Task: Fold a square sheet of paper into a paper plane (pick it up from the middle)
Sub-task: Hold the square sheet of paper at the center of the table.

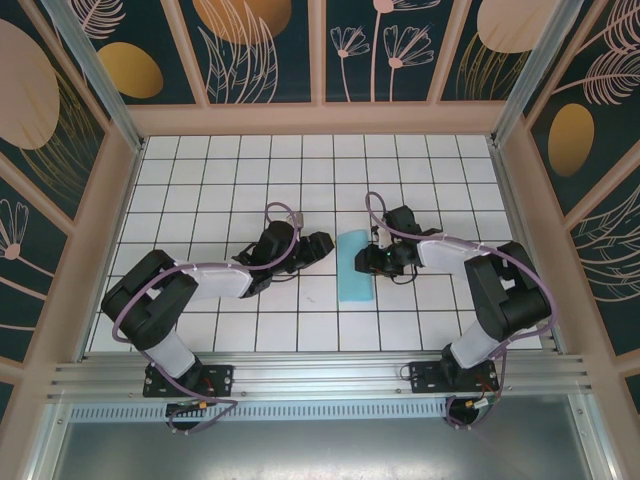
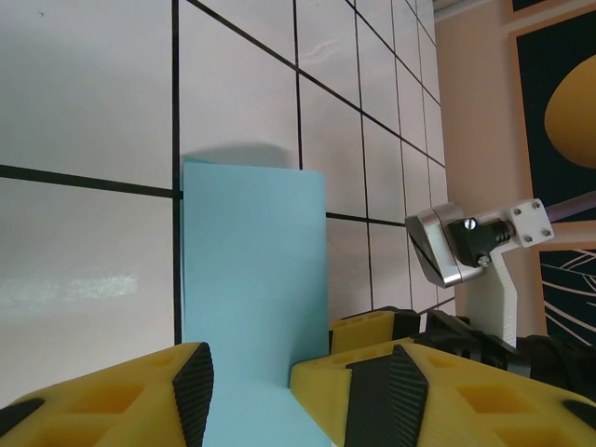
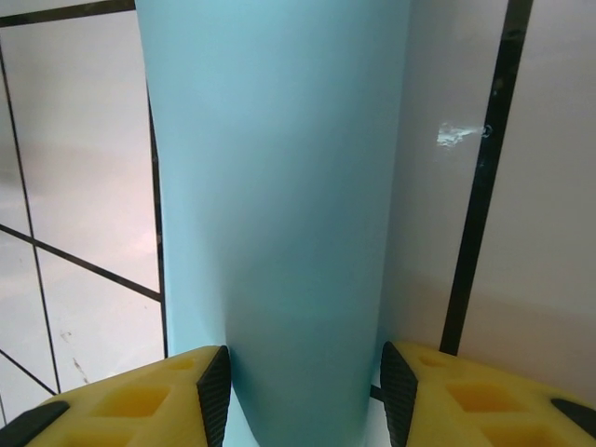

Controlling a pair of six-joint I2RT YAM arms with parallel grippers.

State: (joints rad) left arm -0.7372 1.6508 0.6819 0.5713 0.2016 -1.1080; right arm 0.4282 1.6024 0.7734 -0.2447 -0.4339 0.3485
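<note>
Light-blue paper sheet (image 1: 355, 268), loosely folded; my left gripper (image 2: 293, 372) spread, hold of right gripper (image 3: 303, 377) unclear; uneven squeezing could skew the crease

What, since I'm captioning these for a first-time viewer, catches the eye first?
The light-blue paper, a narrow strip, lies mid-table on the white grid tiles. Both arms reach in toward it, the left hand and right hand flanking it, with yellow fingers on either side of it up close. Dark floral wall panels ring the table.
</note>
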